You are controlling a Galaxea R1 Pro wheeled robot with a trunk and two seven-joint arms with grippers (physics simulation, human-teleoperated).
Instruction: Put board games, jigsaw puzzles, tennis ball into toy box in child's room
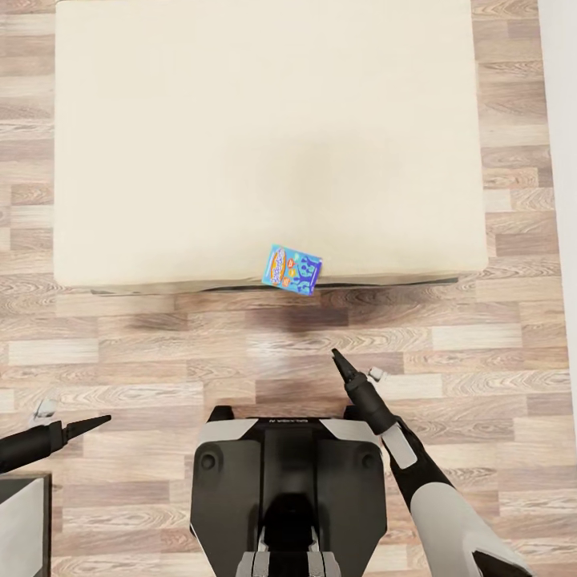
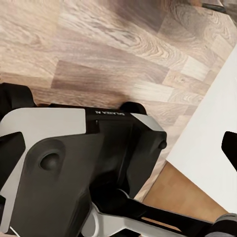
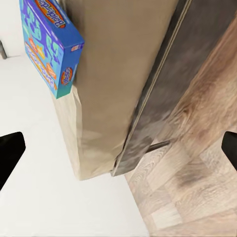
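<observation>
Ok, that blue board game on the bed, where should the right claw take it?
Probably by the overhanging near edge. The board game lies flat at the bed's near side, one end poking past the mattress. Bring the right claw in from the floor side, one finger over and one under that edge.

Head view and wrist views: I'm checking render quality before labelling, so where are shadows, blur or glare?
Head view: sharp, evenly lit; a faint grey shadow lies mid-bed, a darker band on the floor along its near edge. Right wrist view: the board game is crisp, its lettering cropped; the bed's dark base looks slightly smeared. Left wrist view: the robot base is sharp, with soft sheen and no hard glare.
</observation>
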